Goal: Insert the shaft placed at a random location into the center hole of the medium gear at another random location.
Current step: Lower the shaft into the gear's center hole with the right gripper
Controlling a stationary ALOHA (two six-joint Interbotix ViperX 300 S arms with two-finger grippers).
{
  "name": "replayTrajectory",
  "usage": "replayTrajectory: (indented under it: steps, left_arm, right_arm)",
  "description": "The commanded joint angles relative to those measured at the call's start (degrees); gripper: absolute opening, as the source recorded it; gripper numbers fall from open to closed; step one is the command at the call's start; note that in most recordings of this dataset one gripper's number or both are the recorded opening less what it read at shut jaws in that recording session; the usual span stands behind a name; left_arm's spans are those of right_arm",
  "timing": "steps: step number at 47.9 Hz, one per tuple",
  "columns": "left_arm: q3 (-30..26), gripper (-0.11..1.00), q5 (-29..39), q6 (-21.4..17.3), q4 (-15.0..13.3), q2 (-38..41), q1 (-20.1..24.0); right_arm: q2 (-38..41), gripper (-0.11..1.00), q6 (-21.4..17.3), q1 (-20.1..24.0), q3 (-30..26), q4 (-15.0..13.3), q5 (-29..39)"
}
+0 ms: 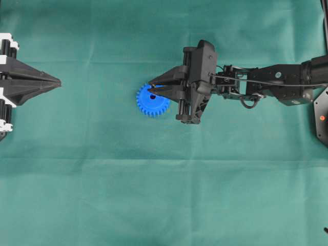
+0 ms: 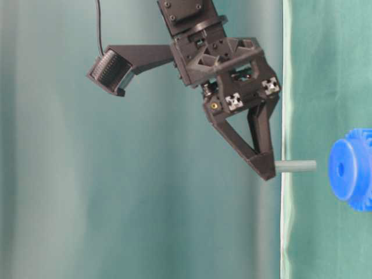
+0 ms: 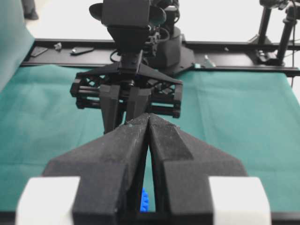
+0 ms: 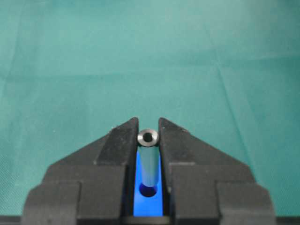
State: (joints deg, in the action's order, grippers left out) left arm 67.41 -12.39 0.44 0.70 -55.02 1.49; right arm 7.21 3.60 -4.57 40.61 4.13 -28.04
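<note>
Shaft (image 4: 148, 157) sat pinched between the two fingertips of the right gripper (image 4: 148, 136), which clenched it near its top end; in the right wrist view its ringed top face showed level with the tips and its silver-grey body ran down between the fingers (image 4: 117, 145). In the table-level view, which is turned on its side, the shaft (image 2: 295, 166) stuck out past the fingertips toward the medium gear (image 2: 351, 168), its free end short of the gear and not touching it. The blue gear lay flat on the green cloth (image 1: 102, 179) near the middle of the table, with the right fingertips over its hub in the overhead view. Below the shaft, the center hole (image 4: 148, 190) showed dark between the fingers, roughly in line with it. The left gripper (image 1: 54, 82) rested at the far left edge, well apart from the gear, its fingers pressed together on nothing.
</note>
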Motion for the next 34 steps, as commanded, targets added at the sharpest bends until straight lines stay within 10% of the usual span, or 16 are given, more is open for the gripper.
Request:
replayTrajectory:
  steps: [1,34]
  left_arm:
    - [-1.23,0.00,-0.35,0.00,0.09,0.44,0.09]
    - [-1.23,0.00,-0.35,-0.09,0.09,0.44,0.09]
  right_arm:
    - [0.44,0.13,0.00,0.00,-1.93,0.00,-0.97]
    - [4.48,0.13,-0.97,0.00,-2.20,0.97,-1.41]
